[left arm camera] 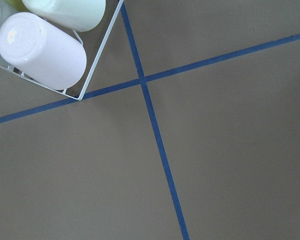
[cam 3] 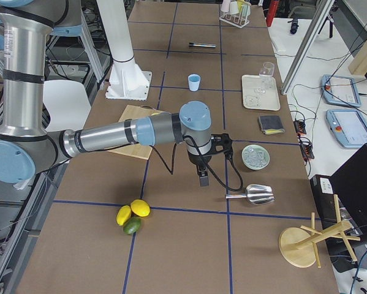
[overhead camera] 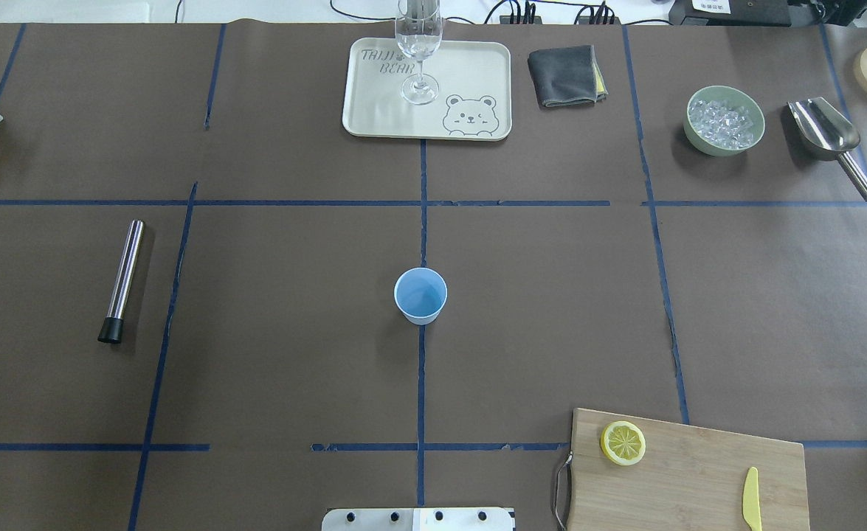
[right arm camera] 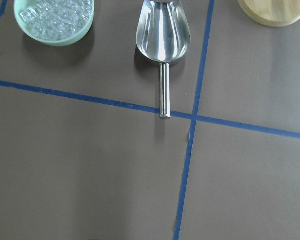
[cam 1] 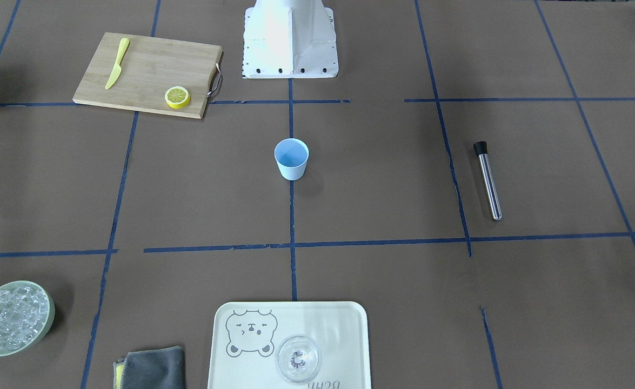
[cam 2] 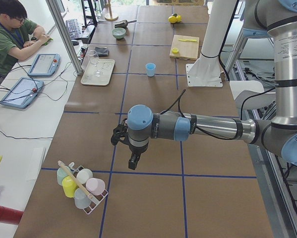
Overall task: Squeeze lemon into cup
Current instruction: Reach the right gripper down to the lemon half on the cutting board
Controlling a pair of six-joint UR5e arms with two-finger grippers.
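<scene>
Left end effector (cam 2: 134,162) and right end effector (cam 3: 203,178) point down above the brown paper bench (overhead camera: 271,354); whether they are open or closed I cannot tell. The round yellow lemon slice (overhead camera: 623,442) lies flat, segmented face upward, on the wooden board (overhead camera: 699,479). The pale blue tapered cup (overhead camera: 420,296) stands upright mid-bench.

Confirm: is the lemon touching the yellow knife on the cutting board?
Apart. The overhead exterior view shows the lemon near one corner of the cutting board and the knife toward the opposite side, bare wood between them.
</scene>
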